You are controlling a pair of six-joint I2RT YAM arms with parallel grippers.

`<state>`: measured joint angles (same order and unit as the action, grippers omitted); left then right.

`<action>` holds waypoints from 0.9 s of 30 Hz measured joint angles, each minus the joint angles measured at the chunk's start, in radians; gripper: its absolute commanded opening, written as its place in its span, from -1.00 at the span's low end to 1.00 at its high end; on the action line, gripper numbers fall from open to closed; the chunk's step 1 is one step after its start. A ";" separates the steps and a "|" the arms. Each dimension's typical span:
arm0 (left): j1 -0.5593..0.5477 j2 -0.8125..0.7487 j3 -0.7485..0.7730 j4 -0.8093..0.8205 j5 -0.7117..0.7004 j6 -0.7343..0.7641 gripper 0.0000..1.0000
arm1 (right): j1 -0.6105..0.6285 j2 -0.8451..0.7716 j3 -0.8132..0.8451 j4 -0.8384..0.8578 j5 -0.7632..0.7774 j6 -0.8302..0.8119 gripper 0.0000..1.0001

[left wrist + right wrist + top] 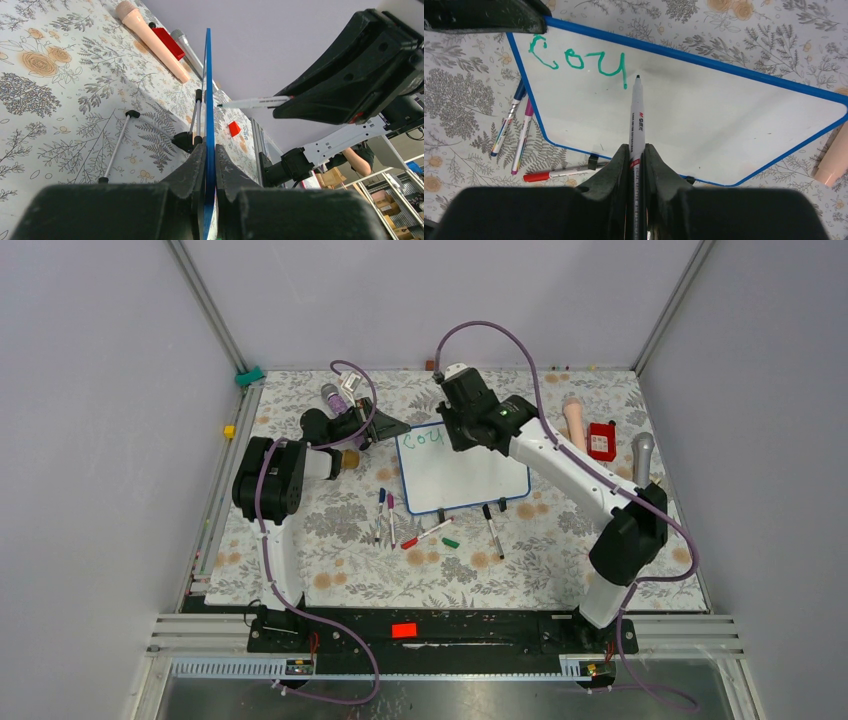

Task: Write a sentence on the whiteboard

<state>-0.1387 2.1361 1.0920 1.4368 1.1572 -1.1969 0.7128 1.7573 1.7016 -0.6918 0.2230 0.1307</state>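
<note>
Lettering in green marker, "cou", sits at the corner of the small glossy white whiteboard with thin blue frame mid-table, its edge pinched by the left gripper, while the right gripper clamps a white marker pen, tip beside the last letter.

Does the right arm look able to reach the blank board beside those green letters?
Probably yes. The right pincer holds the marker, tip just right of the green letters, and the whiteboard beyond is bare. The left pincer clamps the board's edge, out of the way.
</note>
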 measured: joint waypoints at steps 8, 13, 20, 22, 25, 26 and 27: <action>0.000 0.000 0.000 0.001 0.000 0.000 -1.00 | -0.036 -0.013 0.001 0.014 0.000 0.006 -1.00; 0.000 0.000 0.000 0.001 0.001 0.000 -1.00 | -0.040 0.002 0.026 0.017 -0.006 0.005 -1.00; 0.000 0.000 0.000 0.000 -0.001 0.000 -1.00 | -0.040 0.026 0.050 0.021 -0.010 0.005 -1.00; 0.000 0.000 0.000 0.001 0.000 0.000 -1.00 | -0.040 0.028 0.050 0.019 -0.013 0.005 -1.00; 0.000 0.000 0.000 0.001 0.000 0.000 -1.00 | -0.040 0.029 0.050 0.018 -0.014 0.006 -1.00; 0.000 0.000 0.000 0.000 -0.001 0.000 -1.00 | -0.040 0.029 0.050 0.018 -0.015 0.006 -1.00; 0.000 0.000 0.000 0.000 -0.001 0.000 -1.00 | -0.040 0.029 0.047 0.019 -0.016 0.008 -1.00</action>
<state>-0.1387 2.1361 1.0920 1.4372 1.1564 -1.1969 0.6727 1.7859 1.7489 -0.6727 0.2070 0.1387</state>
